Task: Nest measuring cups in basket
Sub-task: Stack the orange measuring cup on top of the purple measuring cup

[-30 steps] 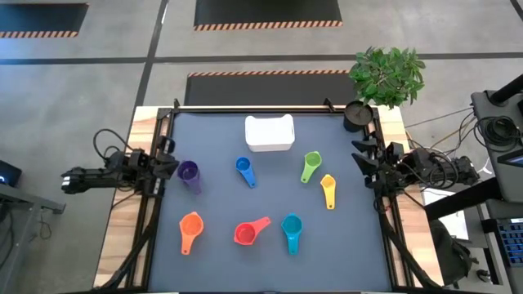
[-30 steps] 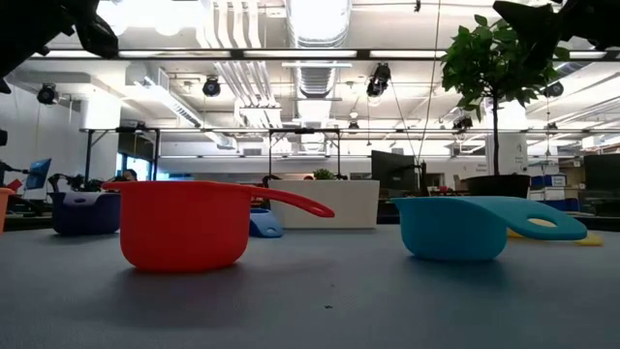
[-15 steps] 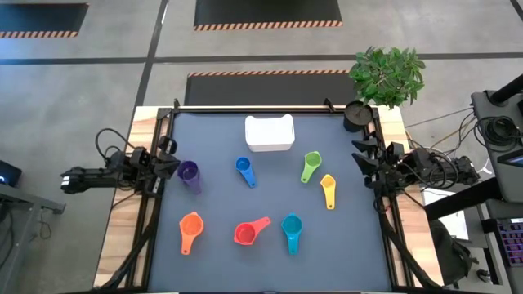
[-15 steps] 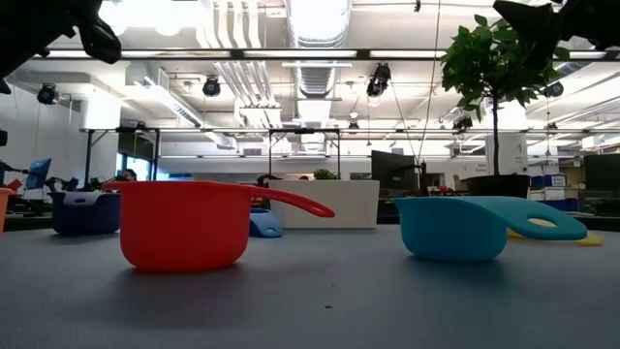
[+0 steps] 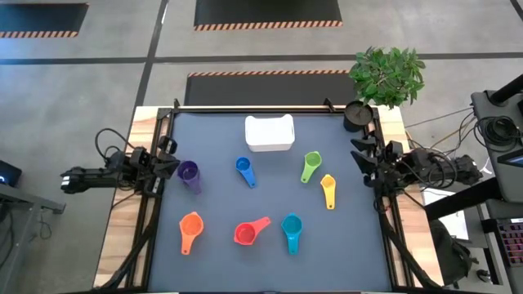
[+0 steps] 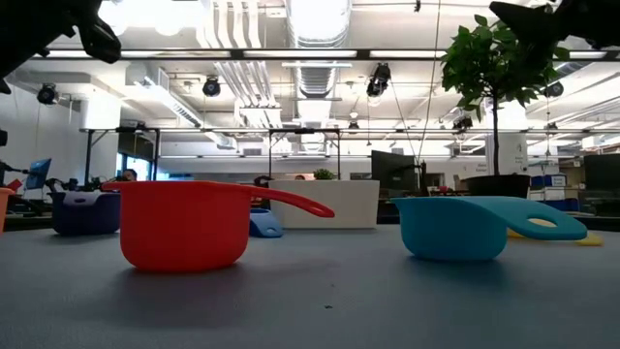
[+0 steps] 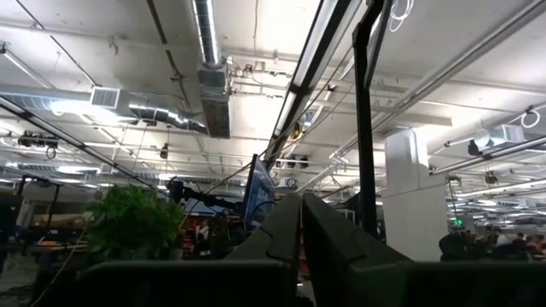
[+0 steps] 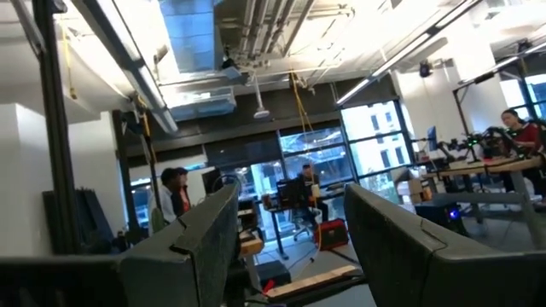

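Nothing has moved; cups (image 5: 251, 232) dot the grey table (image 5: 221, 204).

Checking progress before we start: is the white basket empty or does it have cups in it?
Empty: the basket shows only white inside from above.

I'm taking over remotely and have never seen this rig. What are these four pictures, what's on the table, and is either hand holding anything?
Two robot arms sit at a table's sides. The overhead picture shows everything: left hand shut at the left edge, right hand open at the right edge, both empty. On the table: a white basket and seven cups: purple, blue, green, yellow, orange, red, teal. The low picture looks across the tabletop. The two wrist pictures look past each hand's fingers into the room. The basket holds no cup yet.
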You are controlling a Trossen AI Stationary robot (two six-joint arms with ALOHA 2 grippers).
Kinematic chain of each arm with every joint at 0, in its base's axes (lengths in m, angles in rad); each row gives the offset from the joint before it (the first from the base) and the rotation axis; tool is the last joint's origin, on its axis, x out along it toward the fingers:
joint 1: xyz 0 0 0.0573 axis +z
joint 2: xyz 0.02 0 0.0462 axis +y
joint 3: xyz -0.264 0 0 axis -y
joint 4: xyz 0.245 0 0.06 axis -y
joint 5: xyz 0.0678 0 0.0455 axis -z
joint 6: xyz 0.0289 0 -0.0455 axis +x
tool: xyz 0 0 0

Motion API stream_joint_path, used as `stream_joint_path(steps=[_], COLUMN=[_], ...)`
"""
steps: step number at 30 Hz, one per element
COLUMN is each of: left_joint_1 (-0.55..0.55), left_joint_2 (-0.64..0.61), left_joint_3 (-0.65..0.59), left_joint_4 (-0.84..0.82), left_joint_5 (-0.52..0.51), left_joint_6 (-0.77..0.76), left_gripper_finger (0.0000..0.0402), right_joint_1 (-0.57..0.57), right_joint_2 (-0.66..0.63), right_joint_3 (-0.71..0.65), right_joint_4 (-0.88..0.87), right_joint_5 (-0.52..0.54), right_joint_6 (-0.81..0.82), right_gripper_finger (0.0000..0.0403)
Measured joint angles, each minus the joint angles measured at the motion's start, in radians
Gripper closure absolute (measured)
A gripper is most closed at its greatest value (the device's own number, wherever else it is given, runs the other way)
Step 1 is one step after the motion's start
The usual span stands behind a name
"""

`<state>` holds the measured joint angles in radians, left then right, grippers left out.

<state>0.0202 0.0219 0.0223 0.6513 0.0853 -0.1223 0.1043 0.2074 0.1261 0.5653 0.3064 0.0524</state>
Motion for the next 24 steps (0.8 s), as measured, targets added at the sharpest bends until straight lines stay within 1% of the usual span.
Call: stream_joint_path(steps=[5, 7, 10, 16, 20, 24], left_joint_1=[0.0, 0.0, 0.0, 0.0, 0.0, 0.0], left_joint_2=[0.0, 0.0, 0.0, 0.0, -0.002, -0.002], left_joint_3=[0.0, 0.0, 0.0, 0.0, 0.0, 0.0], left_joint_4=[0.017, 0.02, 0.019, 0.02, 0.026, 0.036], left_joint_5=[-0.019, -0.036, -0.043, -0.044, -0.044, -0.045], left_joint_6=[-0.011, -0.016, -0.018, -0.023, -0.03, -0.052], left_gripper_finger=[0.0402, 0.0402, 0.0402, 0.0402, 0.0402, 0.0402], right_joint_1=[0.0, 0.0, 0.0, 0.0, 0.0, 0.0], right_joint_2=[0.183, 0.256, 0.359, 0.55, 0.664, 0.758], right_joint_3=[0.003, 0.032, 0.092, 0.227, 0.312, 0.411], right_joint_4=[0.127, 0.136, 0.14, 0.119, 0.047, 0.012], right_joint_5=[-0.006, -0.019, -0.03, -0.074, -0.082, -0.08], right_joint_6=[-0.027, -0.045, -0.056, -0.084, -0.099, -0.106], right_gripper_finger=[0.0202, 0.0213, 0.0239, 0.0307, 0.0347, 0.0377])
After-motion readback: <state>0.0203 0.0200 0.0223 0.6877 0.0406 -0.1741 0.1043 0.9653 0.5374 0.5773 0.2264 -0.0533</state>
